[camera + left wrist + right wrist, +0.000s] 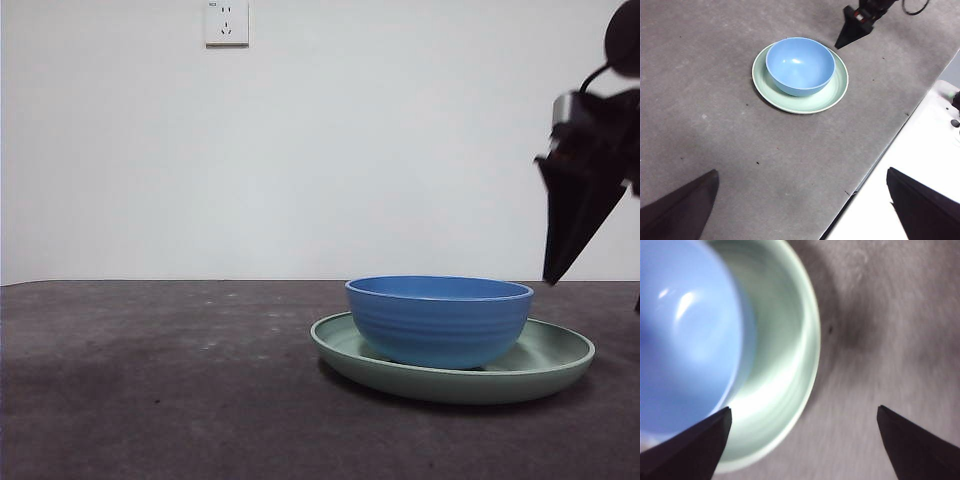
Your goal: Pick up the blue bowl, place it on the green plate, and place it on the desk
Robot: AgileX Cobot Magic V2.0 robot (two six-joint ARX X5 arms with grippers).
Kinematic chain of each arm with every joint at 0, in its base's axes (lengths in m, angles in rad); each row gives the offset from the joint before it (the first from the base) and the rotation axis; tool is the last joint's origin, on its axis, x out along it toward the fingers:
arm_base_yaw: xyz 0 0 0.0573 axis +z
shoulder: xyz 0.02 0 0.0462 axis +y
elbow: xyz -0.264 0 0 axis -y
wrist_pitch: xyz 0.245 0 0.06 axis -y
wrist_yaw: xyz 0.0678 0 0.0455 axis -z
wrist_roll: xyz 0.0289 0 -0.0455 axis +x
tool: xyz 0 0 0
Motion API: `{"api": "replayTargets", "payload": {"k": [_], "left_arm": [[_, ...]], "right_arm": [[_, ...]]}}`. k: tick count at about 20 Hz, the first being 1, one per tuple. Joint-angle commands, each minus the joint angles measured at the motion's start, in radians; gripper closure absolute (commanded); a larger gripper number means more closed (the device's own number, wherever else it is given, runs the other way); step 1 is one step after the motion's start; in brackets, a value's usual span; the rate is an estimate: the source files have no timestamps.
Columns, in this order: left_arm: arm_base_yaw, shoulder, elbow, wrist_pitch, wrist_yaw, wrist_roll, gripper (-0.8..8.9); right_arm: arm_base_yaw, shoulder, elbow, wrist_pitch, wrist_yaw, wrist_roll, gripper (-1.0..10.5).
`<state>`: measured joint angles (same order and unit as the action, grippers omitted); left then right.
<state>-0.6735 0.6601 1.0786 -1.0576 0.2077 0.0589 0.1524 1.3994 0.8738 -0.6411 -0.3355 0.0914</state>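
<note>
Two dishes sit nested on the dark speckled counter [150, 400]: the blue bowl [439, 320] stands upright inside the green plate [555, 352], set off-centre so that a wider band of bare plate shows on one side. Nothing is inside the bowl; its smooth interior catches a bright highlight in the left wrist view, and faint horizontal ridges ring its outer wall in the front view. The plate is wide, shallow and glossy, with a low raised rim, and it lies flat on the counter.

The right claw [556, 272] hangs above the counter just beside the plate's rim, touching neither dish, its dark jaws spread wide and holding nothing. In its own wrist view the bowl and plate edge appear blurred and close. The left claw [802, 207] is well apart from the dishes, jaws also spread wide and empty, over the counter's edge. A white wall socket [227, 22] is mounted behind.
</note>
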Motion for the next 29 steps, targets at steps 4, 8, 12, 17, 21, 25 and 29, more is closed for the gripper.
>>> {"api": "replayTargets", "payload": {"k": [4,8,12,17,21,25,29], "left_arm": [[-0.006,0.005,0.012,0.011,0.0,-0.022,1.88],[-0.006,0.005,0.012,0.01,0.0,-0.026,1.88],[-0.006,0.005,0.012,0.007,0.0,-0.026,1.88],[-0.006,0.005,0.012,0.007,0.0,-0.026,1.88],[-0.006,0.005,0.012,0.007,0.0,-0.026,1.88],[-0.006,0.005,0.012,0.0,0.0,-0.026,1.88],[-0.006,0.005,0.012,0.0,0.0,-0.026,1.88]], "right_arm": [[0.002,0.125,0.018,0.091,0.003,-0.014,5.1],[0.002,0.183,0.018,0.132,-0.027,-0.015,5.6],[0.003,0.21,0.018,0.15,-0.035,-0.017,7.1],[0.006,0.223,0.018,0.164,-0.068,-0.016,9.1],[0.016,0.23,0.017,0.169,-0.078,0.001,9.3],[0.015,0.218,0.025,0.174,-0.098,0.031,9.3],[0.016,0.191,0.05,0.171,-0.173,0.085,9.3]]}}
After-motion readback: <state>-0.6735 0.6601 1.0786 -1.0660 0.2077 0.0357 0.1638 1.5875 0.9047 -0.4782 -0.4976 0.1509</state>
